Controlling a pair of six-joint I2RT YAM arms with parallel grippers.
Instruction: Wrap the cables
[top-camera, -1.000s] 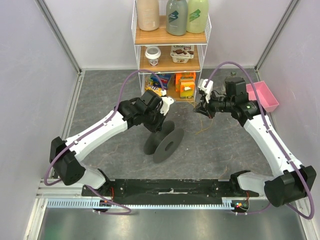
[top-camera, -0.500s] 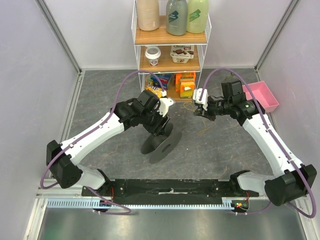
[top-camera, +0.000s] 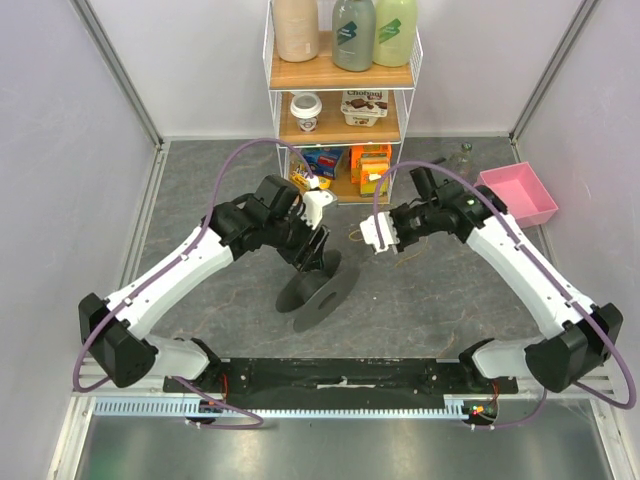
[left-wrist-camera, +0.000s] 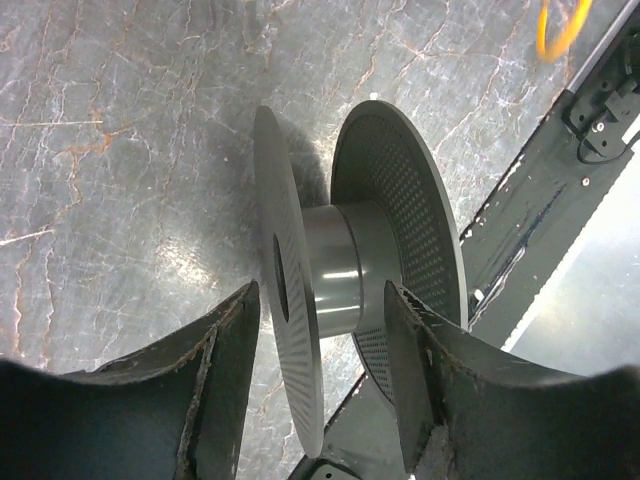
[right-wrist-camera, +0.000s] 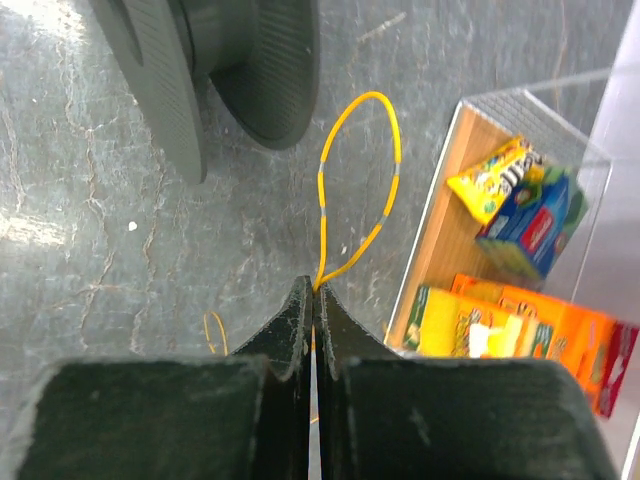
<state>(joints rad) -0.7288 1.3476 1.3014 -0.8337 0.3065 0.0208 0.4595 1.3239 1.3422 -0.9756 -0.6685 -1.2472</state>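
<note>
Right gripper (right-wrist-camera: 313, 290) pinched shut on wire (right-wrist-camera: 323, 200); loop sticks out past tips, right of spool (top-camera: 315, 290), mid-desk (top-camera: 200, 180). Wire looks light, springy, slippery: pinch near end, keep taut. Left gripper (left-wrist-camera: 320, 295) parted, straddling spool flange.

Bright even overhead light, soft shadows, sharp

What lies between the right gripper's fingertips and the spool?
In the right wrist view, a loop of yellow wire, pinched in the shut right gripper, curls over the grey table toward the dark grey spool; nothing else lies there.
</note>
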